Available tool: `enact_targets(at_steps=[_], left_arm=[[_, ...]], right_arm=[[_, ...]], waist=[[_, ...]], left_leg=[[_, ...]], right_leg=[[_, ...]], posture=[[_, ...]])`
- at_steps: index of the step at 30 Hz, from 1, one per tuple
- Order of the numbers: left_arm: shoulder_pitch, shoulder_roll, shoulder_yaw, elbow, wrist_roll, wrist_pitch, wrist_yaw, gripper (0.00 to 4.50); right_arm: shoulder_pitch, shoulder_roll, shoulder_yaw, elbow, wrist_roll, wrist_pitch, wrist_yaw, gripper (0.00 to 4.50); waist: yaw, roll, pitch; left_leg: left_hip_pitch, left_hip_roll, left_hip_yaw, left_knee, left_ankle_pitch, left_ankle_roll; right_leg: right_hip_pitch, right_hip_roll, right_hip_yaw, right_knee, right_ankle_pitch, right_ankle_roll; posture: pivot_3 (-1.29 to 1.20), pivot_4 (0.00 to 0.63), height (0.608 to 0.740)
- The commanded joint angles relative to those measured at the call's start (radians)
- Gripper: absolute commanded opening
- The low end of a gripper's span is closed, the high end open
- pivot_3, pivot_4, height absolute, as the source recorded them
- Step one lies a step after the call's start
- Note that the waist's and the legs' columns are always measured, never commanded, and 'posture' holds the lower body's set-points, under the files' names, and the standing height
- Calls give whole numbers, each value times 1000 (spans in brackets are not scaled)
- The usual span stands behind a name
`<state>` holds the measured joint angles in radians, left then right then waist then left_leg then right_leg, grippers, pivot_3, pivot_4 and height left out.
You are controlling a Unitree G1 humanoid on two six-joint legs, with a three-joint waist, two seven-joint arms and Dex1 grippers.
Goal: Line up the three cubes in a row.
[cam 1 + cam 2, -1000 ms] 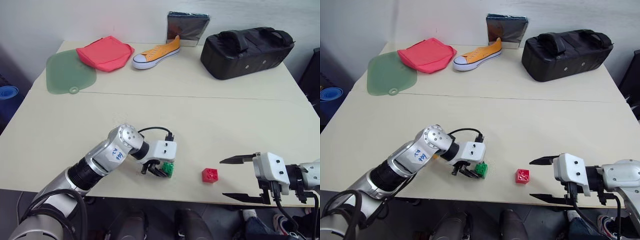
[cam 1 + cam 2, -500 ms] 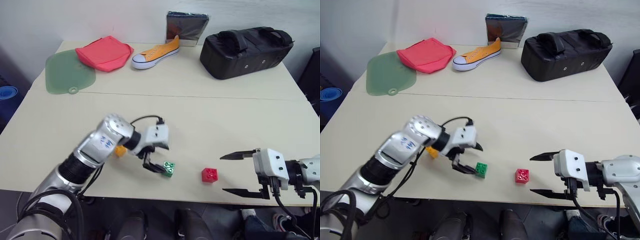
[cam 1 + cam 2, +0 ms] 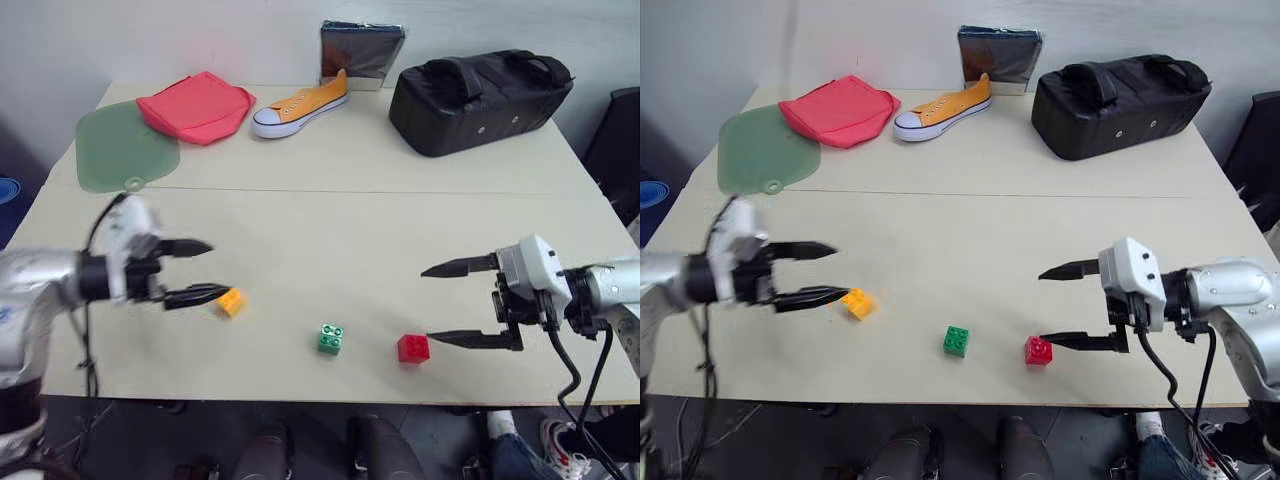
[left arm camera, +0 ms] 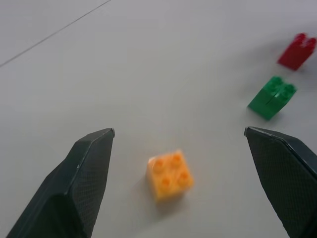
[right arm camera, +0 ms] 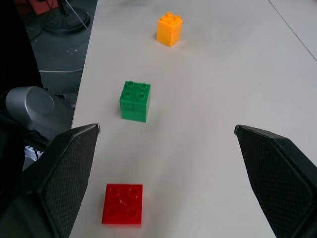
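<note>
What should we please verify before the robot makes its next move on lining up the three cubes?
1. Left gripper jaws open and empty: ok.
2. Right gripper jaws open and empty: ok.
3. Green cube free on the table, studs up: ok.
4. Red cube free, beside the right gripper's lower finger: ok.
5. Yellow-orange cube in line with the other two: not ok, it sits farther back.
6. Spacing between cubes even: not ok.

Small red studded plastic cube (image 5: pixel 122 204) lies nearest the wide-apart black fingers (image 5: pixel 64 173); green cube (image 5: pixel 134 100) beyond, yellow-orange cube (image 5: pixel 169 29) farthest, not yet aligned.
</note>
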<state>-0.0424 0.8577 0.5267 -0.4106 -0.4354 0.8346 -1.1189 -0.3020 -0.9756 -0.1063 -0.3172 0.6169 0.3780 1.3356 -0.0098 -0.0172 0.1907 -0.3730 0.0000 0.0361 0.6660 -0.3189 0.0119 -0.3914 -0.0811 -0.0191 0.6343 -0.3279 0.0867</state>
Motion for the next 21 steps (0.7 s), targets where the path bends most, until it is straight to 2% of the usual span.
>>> enact_targets(at_steps=[1,4,8,15,21], left_arm=[[157,-30,100,-104,23,-91,31,4423],[272,-82,141,-154,20,-138,77,4423],[289,-108,92,-178,14,-164,145,4423],[143,-93,-118,-137,26,-89,287,4423],[-50,-70,-329,-4,113,-78,370,4423]], right_arm=[[-46,10,11,25,15,0,28,4500],[-84,17,37,53,5,-3,52,4500],[-108,22,52,64,1,1,63,4500],[-91,14,40,26,15,27,61,4500],[-83,31,39,-7,14,33,35,4500]], waist=[[9,0,0],[13,0,0],[9,0,0],[6,1,0],[6,1,0]], left_leg=[[1,0,0,0,0,0],[0,-1,-1,0,-2,0],[1,-1,-1,-1,-3,0],[1,-1,-1,-2,-3,0],[0,-1,0,-2,-3,0]], right_leg=[[0,-1,0,0,0,0],[0,-2,-1,-2,0,0],[0,-2,-1,-3,0,-1],[0,-2,-1,-2,0,-1],[-1,-1,-1,-1,0,-1]], posture=[[0,150,740],[0,150,740],[0,150,740],[0,150,740],[0,150,740]])
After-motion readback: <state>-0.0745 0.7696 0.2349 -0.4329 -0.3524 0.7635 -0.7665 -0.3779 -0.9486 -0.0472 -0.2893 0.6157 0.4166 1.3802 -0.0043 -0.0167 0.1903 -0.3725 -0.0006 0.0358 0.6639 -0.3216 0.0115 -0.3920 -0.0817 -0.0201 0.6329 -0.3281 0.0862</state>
